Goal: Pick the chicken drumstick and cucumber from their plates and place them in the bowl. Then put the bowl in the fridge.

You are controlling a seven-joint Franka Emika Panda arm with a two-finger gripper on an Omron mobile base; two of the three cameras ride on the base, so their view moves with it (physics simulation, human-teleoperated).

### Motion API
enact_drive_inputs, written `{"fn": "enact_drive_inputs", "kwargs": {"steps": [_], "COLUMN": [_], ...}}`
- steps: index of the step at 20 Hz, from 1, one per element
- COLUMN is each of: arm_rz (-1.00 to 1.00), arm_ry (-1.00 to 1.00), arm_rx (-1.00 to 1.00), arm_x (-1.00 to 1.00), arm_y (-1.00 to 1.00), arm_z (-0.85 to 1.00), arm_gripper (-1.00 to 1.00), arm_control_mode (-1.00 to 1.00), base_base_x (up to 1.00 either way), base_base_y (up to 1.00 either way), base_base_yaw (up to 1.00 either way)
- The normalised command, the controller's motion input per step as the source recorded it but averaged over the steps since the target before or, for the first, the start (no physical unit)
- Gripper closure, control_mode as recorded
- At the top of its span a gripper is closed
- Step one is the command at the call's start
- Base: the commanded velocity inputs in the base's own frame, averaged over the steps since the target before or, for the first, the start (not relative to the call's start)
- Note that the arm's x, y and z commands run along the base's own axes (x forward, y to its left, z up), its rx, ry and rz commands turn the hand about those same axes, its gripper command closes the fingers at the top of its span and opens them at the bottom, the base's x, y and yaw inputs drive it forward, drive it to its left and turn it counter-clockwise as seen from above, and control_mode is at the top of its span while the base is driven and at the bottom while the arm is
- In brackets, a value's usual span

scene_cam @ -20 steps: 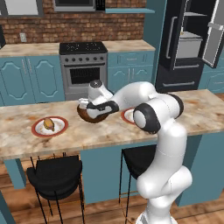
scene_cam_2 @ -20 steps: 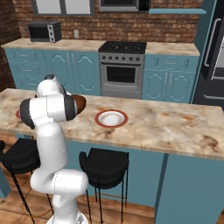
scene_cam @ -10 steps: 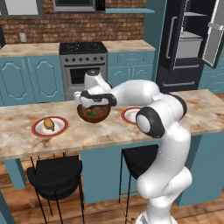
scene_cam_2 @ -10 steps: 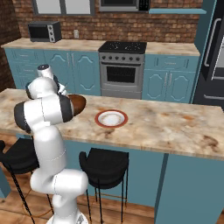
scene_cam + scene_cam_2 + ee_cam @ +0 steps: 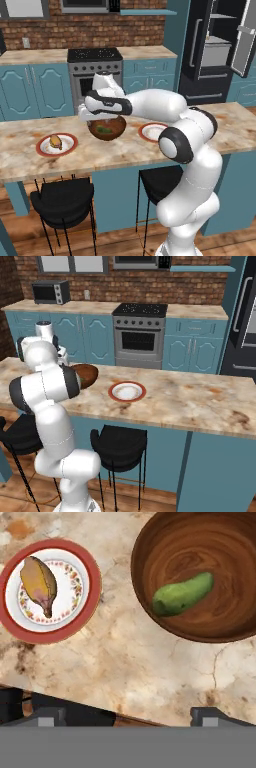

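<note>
cucumber (image 5: 181,594) lying slantwise in bowl (image 5: 150,547), drumstick (image 5: 39,582) lengthwise on plate (image 5: 86,604)

Arm: swung from over the bowl (image 5: 106,129) toward the plate (image 5: 56,145) holding the chicken drumstick (image 5: 55,141); hand now higher above the tabletop (image 5: 125,150). Fingers (image 5: 42,716): spread wide, empty, now short of the bowl rather than above it. Cucumber (image 5: 181,594): uncovered in the bowl, ahead of the fingers and to their right.
</note>
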Motion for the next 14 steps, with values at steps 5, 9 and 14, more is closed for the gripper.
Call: {"fn": "enact_drive_inputs", "kwargs": {"steps": [5, 9, 14], "arm_rz": [0.38, 0.26, 0.03], "arm_ry": [0.02, -0.04, -0.09], "arm_rx": [-0.09, -0.08, -0.02], "arm_x": [-0.4, -0.15, 0.05], "arm_y": [0.55, 0.68, 0.61], "arm_z": [-0.02, -0.03, -0.11], "arm_gripper": [-1.0, -1.0, -1.0], "arm_control_mode": [-1.0, -1.0, -1.0], "base_base_x": [0.0, 0.0, 0.0], "base_base_y": [0.0, 0.0, 0.0], "base_base_yaw": [0.0, 0.0, 0.0]}}
